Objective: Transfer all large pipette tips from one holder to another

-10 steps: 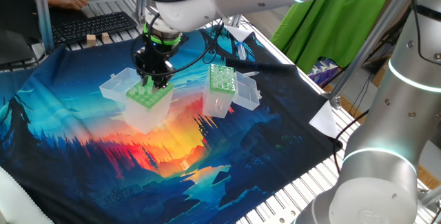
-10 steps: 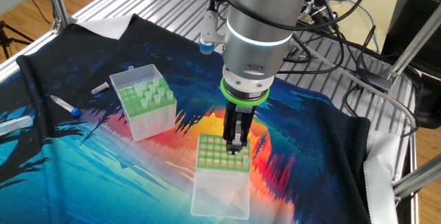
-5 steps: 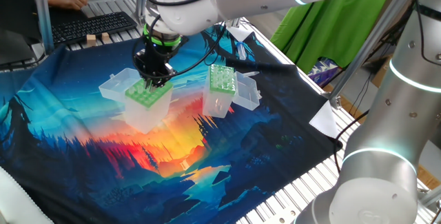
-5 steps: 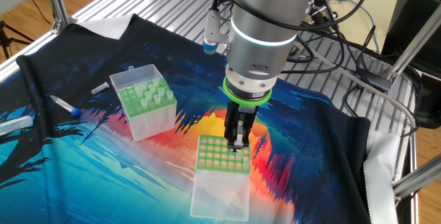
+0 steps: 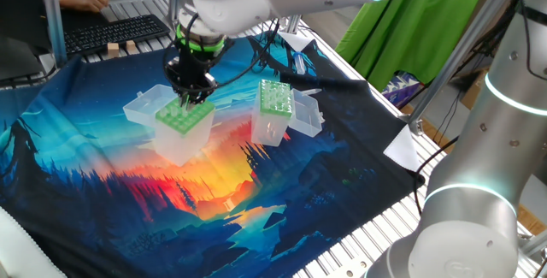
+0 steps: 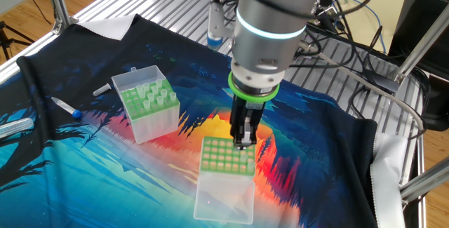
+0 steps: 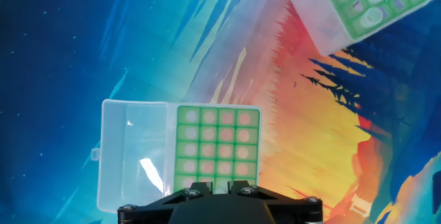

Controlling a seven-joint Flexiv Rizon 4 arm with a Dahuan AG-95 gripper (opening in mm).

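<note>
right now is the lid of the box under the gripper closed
No, in the hand view the clear lid lies flipped open flat beside the green-topped box, whose grid of holes is uncovered.

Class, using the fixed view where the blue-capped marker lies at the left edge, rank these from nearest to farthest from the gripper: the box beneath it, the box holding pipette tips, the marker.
1. Green-topped box, directly under the gripper.
2. Box with pipette tips, to the left.
3. Blue-capped marker, far left on the cloth.
</note>
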